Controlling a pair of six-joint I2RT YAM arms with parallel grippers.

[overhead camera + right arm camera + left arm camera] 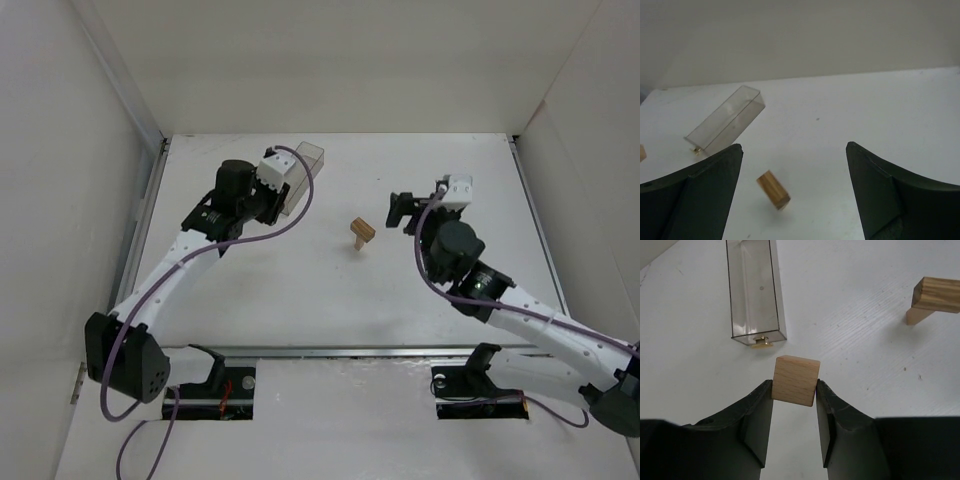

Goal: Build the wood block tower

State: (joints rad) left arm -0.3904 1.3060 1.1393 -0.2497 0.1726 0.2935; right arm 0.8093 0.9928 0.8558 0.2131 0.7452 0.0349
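The wood block tower (361,233) stands mid-table: one tan block laid crosswise on a block standing on end. It shows at the upper right of the left wrist view (934,296) and low between the fingers in the right wrist view (773,190). My left gripper (795,390) is shut on a single light-tan wooden block (795,380), held at the fingertips above the table, left of the tower (282,203). My right gripper (794,146) is open and empty, just right of the tower (400,212).
A clear plastic rectangular box (303,172) lies on its side at the back left, just beyond my left gripper; it also shows in the left wrist view (755,290) and the right wrist view (725,125). White walls enclose the table on three sides.
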